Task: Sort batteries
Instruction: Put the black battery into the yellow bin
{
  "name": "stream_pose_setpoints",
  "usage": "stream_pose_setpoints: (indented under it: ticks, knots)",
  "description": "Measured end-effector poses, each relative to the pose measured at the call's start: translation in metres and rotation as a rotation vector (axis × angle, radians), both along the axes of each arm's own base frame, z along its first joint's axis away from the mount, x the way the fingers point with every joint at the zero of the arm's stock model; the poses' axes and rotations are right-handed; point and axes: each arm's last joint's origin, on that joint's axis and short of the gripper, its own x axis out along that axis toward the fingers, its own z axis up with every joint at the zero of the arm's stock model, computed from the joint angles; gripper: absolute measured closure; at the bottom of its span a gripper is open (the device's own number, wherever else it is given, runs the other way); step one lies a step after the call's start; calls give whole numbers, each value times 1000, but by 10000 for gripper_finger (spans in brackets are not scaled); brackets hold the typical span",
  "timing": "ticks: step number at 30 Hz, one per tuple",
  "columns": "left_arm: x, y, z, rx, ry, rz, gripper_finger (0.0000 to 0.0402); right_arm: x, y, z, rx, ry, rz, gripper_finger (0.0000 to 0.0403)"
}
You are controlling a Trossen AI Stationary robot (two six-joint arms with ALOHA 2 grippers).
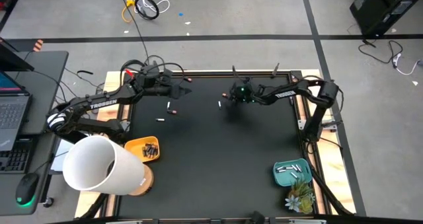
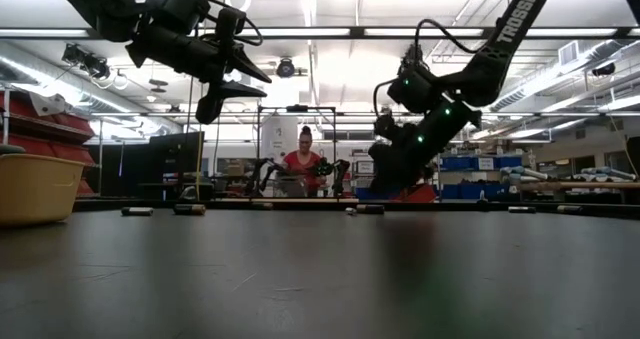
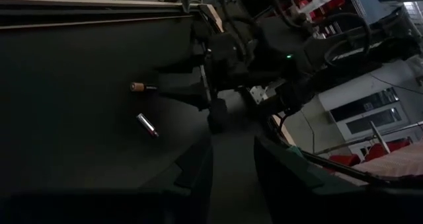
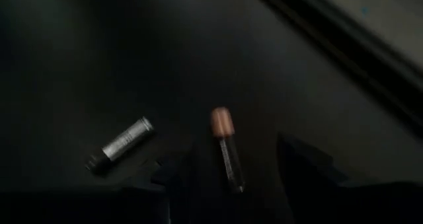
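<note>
Black mat [image 1: 218, 151] underfoot; both "TROSSEN" arms' fingers gape (nothing held) above loose batteries [image 4: 227, 148].

Arms: two, one left gripper [image 1: 183, 86] and one right gripper [image 1: 228, 96].

Trays: two, one yellow tray [image 1: 134, 147] and one teal tray [image 1: 280, 177].

Loose batteries on the black mat [image 1: 218, 158]: several in the high view, at [image 1: 171, 108], [image 1: 160, 119] and [image 1: 219, 104].

Batteries in the trays: several in each, exact count cannot be told.

Person [image 2: 303, 161]: one.
</note>
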Motion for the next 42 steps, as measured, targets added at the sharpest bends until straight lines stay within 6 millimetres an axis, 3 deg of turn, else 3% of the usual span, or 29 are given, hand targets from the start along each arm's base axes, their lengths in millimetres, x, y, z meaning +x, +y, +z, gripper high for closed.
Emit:
stream_pose_setpoints:
  ticks: [10, 14, 19, 25, 32, 34, 42]
  knots:
    - [0, -1, 0, 2, -3, -28, 277, 9, -1, -17, 82, 90, 32, 227]
    - [0, -1, 0, 3, -4, -32, 277, 16, -8, -18, 167, 180, -15, 276]
    - [0, -1, 0, 2, -5, -36, 277, 21, -12, -12, 181, 235, -18, 377]
    - [0, -1, 0, -2, -9, -53, 277, 23, -13, -10, 185, 250, -30, 379]
    - [0, -2, 0, -19, -14, -60, 277, 22, -9, 5, 174, 213, 18, 379]
    - [0, -2, 0, -28, -16, -72, 277, 22, -8, 17, 158, 176, 23, 400]
    - [0, -3, 0, -65, -19, -75, 273, 18, -3, 52, 105, 88, 40, 398]
